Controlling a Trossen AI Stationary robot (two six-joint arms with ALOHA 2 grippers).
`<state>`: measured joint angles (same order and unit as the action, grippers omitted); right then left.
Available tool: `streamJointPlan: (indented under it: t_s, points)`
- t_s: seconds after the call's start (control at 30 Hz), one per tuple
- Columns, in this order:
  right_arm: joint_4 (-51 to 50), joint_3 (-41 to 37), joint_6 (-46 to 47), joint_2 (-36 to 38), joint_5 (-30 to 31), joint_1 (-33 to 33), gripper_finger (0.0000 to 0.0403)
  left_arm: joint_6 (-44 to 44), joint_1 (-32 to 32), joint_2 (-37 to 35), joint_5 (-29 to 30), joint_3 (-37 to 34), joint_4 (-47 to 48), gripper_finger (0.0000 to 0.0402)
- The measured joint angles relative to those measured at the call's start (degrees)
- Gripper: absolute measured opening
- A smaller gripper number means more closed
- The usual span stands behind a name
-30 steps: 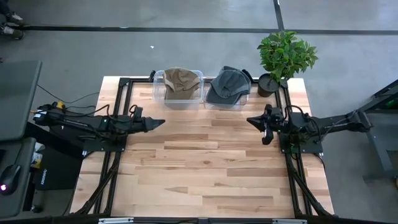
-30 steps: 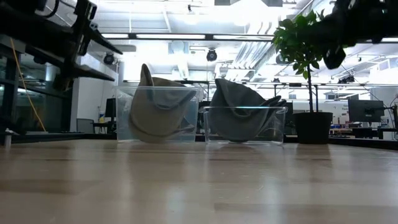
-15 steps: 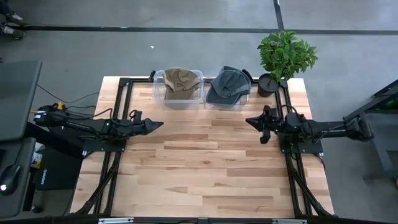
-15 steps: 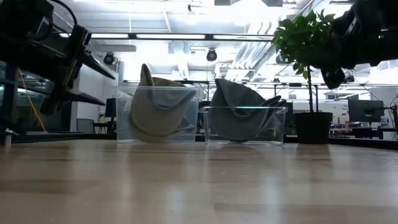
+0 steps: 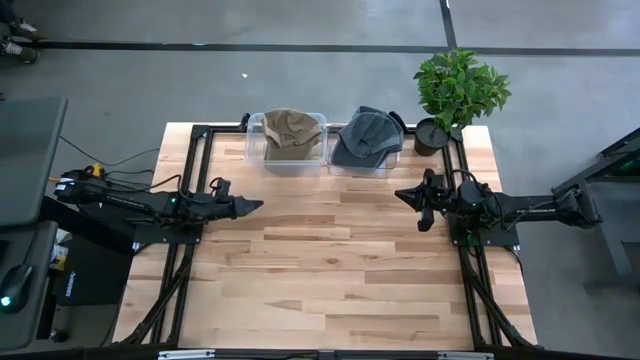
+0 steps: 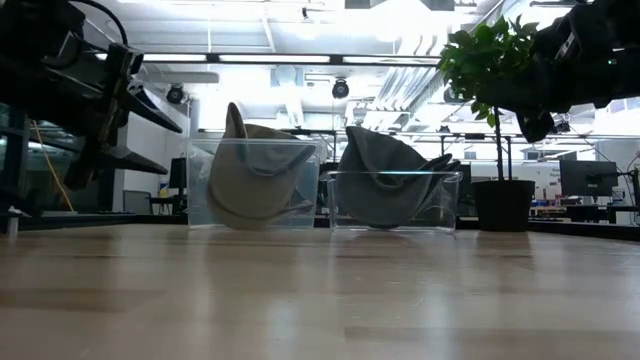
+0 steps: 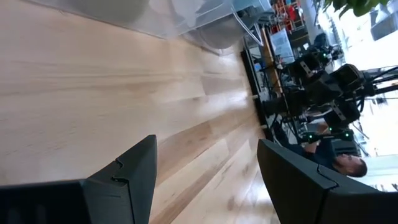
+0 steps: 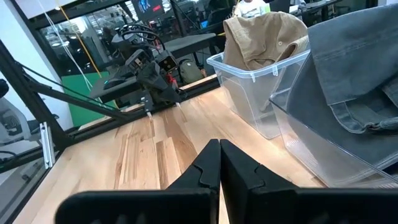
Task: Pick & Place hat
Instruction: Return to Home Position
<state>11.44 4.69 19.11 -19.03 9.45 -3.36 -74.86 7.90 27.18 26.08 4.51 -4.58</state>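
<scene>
Now: brown cap [image 5: 290, 127] in transparent bin [image 5: 290, 166], gray cap [image 5: 365, 135] in transparent bin [image 5: 362, 168] beside it, upper centre of high view. Left gripper [image 5: 256, 204] mid-left over table [image 5: 330, 270], fingers spread. Right gripper [image 5: 400, 193] mid-right, fingers pressed together.

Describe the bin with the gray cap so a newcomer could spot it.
Find the plant at the table's far right corner. Two bins line the far edge beside it; take the nearer bin. It holds a gray cap, while its neighbour holds a brown cap.
</scene>
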Motion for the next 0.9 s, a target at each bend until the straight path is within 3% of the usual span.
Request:
streamJointPlan:
  t_s: [0.9]
  points:
    - [0.02, 0.07, -0.06, -0.02, 0.00, 0.00, 0.0001, -0.41, 0.00, 0.07, -0.10, 0.00, 0.61, 0.0237]
